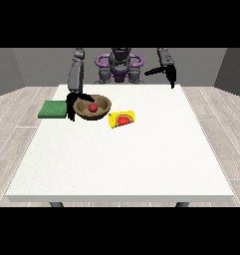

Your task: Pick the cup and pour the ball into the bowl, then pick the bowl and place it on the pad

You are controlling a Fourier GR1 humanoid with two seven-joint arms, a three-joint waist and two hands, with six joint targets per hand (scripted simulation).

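A brown bowl (93,108) stands on the white table (121,159) with a small red ball (93,107) inside it. Right of the bowl a yellow cup (122,119) with a watermelon picture lies on its side. A green pad (53,109) lies at the table's left edge. The hand at the view's left (71,101) sits at the bowl's left rim, fingers pointing down between bowl and pad. The hand at the view's right (171,74) hangs in the air above the table's far right, away from all objects, fingers pointing down.
The robot's torso (120,67) stands behind the table's far edge. The table's front edge runs low across the view, with grey wooden floor on both sides.
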